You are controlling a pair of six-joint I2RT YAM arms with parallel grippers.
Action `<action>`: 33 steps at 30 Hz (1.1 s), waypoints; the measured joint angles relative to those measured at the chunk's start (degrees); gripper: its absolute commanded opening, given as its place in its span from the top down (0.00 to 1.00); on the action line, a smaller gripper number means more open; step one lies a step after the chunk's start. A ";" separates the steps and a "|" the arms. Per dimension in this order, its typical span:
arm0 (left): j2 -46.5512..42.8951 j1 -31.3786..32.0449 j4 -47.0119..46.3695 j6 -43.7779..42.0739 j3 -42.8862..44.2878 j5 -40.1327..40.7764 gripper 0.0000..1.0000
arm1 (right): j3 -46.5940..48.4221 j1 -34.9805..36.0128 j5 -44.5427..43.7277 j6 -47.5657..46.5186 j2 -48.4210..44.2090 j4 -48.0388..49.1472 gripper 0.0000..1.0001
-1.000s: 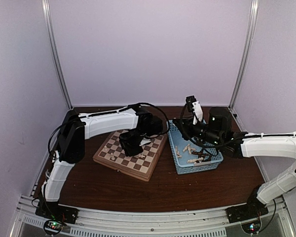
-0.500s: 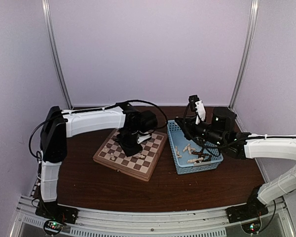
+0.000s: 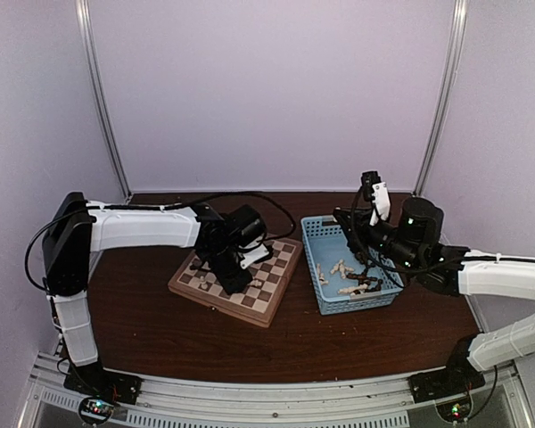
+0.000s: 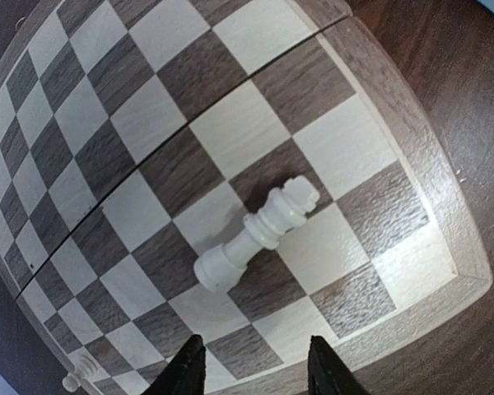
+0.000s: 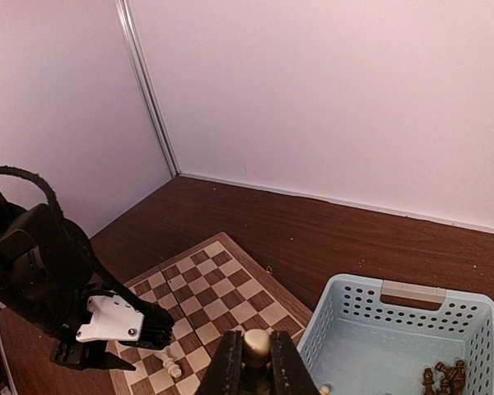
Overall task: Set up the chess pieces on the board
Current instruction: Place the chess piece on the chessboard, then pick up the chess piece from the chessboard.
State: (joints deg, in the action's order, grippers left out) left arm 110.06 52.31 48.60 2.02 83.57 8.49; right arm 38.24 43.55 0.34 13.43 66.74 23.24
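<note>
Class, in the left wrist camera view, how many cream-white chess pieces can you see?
2. A tall piece on the board near its corner; a small piece at the board's rim, lower left edge of the picture. More may lie outside this view.

the right gripper sits at the bottom edge, its two dark fingers pressed against a cream piece — only its rounded top shows between them. beyond it the board lies on the dark wooden table. the left arm hangs low over the board's left part, and a small pale piece rests just beside its tip. to the right, a light-blue basket holds dark brown pieces in one corner.
</note>
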 measured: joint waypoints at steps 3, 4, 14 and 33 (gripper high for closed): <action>0.00 -0.24 -3.89 -1.57 -1.31 -1.33 0.57 | 0.02 -0.02 -2.16 -0.07 -0.50 -1.42 0.97; 0.00 -0.31 -4.83 -2.23 -1.46 -1.66 0.57 | 0.02 -0.02 -2.71 -0.07 -0.66 -2.01 0.97; 3.21 -3.10 -6.64 -9.03 1.49 -5.53 0.62 | -1.03 -0.02 -5.49 -0.22 -3.26 -4.35 0.97; 12.35 -4.00 1.95 -16.28 13.25 -13.84 0.69 | -1.14 -0.50 -6.64 -0.26 -3.43 -4.74 0.97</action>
State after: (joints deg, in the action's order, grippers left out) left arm 122.41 48.31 50.54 -14.26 96.82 -5.34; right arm 37.10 43.05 -6.31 13.17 63.31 18.50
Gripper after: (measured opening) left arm 0.317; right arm 0.107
